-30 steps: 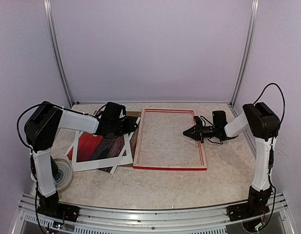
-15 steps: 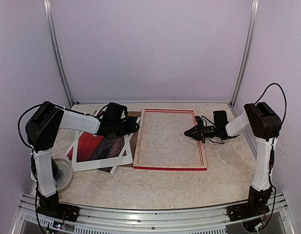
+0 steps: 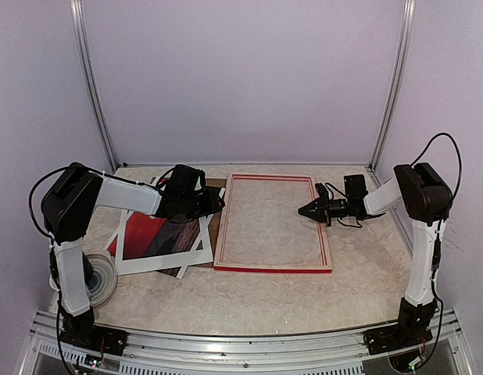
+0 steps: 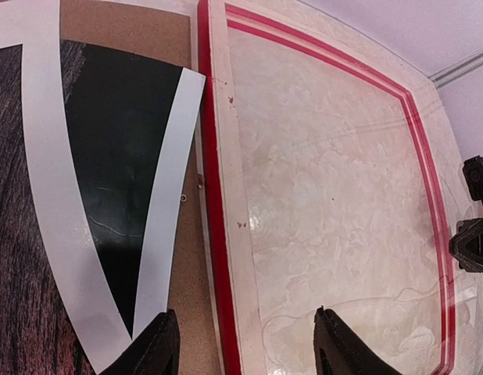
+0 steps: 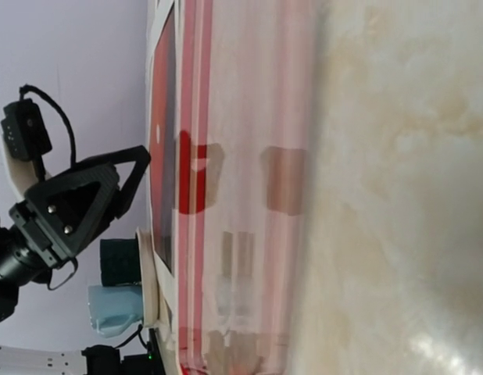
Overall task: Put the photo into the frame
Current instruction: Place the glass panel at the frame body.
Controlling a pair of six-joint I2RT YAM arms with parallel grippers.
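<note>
Your left hand (image 3: 216, 201), fingers spread, has crept over the thin red wooden frame (image 3: 273, 268). I cannot tell the right hand's (image 3: 302, 209) state. The white-bordered sunset photo (image 3: 140, 234) is still outside.

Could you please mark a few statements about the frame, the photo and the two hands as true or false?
1. The frame lies flat, with the table showing through its opening. True.
2. The photo already sits inside the frame. False: it lies outside the frame, to its left.
3. The left hand is open, straddling the frame's left rail. True.
4. The right hand is holding the photo. False: it is at the frame's right side, well apart from the photo.
</note>
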